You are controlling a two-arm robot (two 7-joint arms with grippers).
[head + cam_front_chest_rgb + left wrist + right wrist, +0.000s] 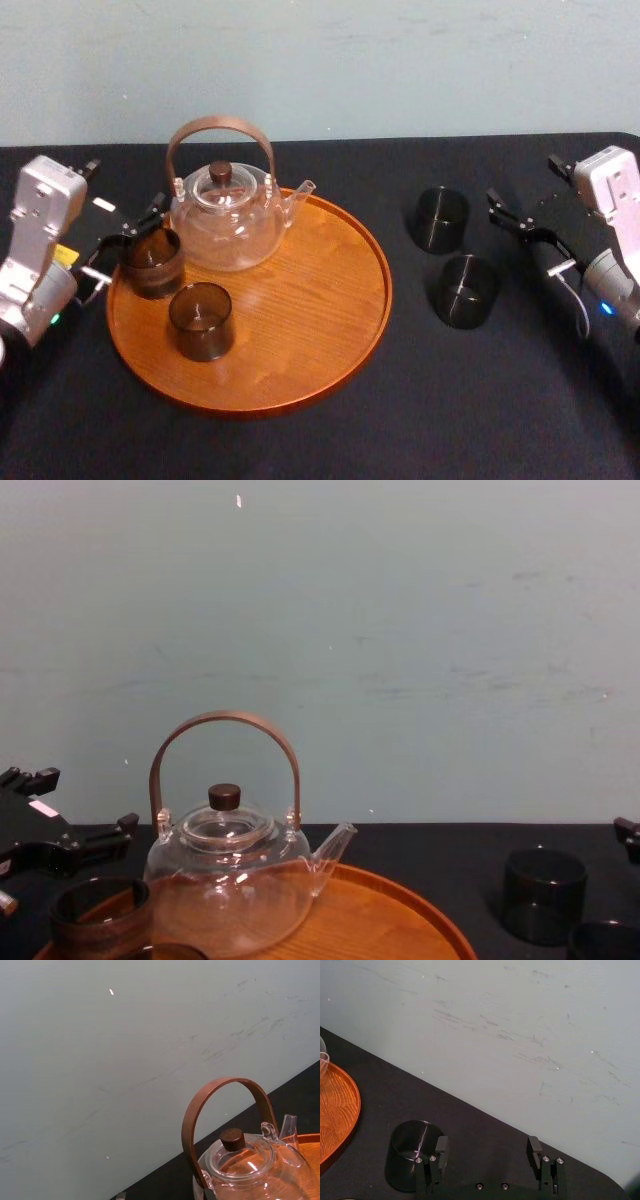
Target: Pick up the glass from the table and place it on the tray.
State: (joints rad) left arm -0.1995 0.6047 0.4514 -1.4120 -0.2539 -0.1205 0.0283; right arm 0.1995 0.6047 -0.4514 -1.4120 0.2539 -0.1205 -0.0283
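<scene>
The black surface (300,440) carries the round wooden tray (300,290) on its left half. The glass teapot (225,225) stands on the far left part of the tray. The left gripper (125,245) sits at the tray's left rim, above and behind the rim glass (152,262), a dark glass that stands just inside that rim beside the teapot. This gripper is open and has released the glass. The right gripper (515,222) hangs released and empty at the right, just beside the two glasses there. A second tray glass (201,320) stands nearer, free of any gripper, so two glasses appear to be delivered. To the right of the tray, well apart from it, the far glass (440,218) and the near glass (468,290) stand on the surface, not yet picked up. By this judgement about half the glasses remain to be moved.
</scene>
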